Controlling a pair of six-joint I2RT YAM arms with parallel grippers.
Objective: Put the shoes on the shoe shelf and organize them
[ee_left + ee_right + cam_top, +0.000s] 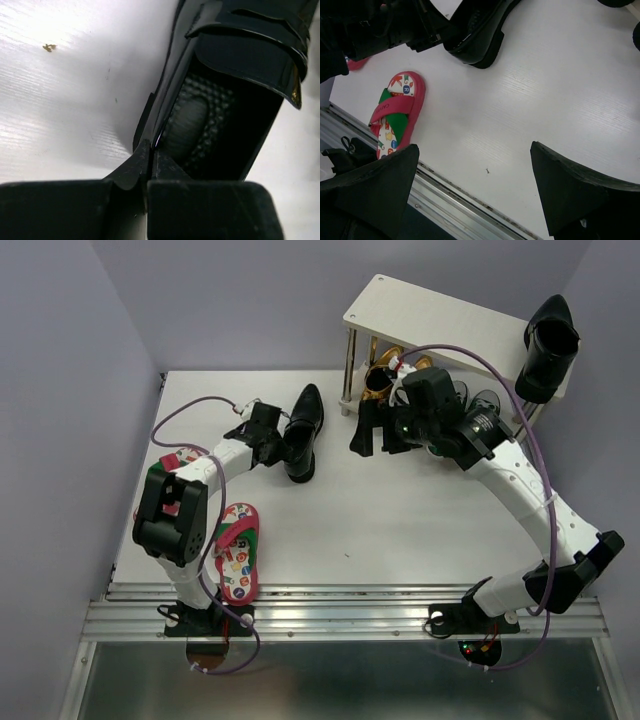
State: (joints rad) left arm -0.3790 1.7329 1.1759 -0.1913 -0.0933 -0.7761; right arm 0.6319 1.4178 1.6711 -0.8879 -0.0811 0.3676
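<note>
Black loafer (303, 430): we saw it lying on the table (400, 530), left of the rack, toe pointing toward the back wall.
Left gripper (278, 440): its fingers (210, 210) were pressed together on the side wall of that loafer at the heel opening, one finger inside the shoe and one outside.
Second black loafer (548, 348): it rested at the right end of the shelf's top board.
Shoe shelf (440, 320): its cream board stood on thin metal legs at the back right of the table.
Gold loafers (383, 375): we found them under the board, just beside the left legs.
Right gripper (375, 432): its fingers were spread wide and held nothing, above the table just in front of the shelf's left legs.
Flip-flop (238, 550): it lay flat near the front edge, beside the left arm's base, red-pink with a dotted footbed.
Red scrap behind the left arm (175, 457): it was a second flip-flop, partly hidden.
</note>
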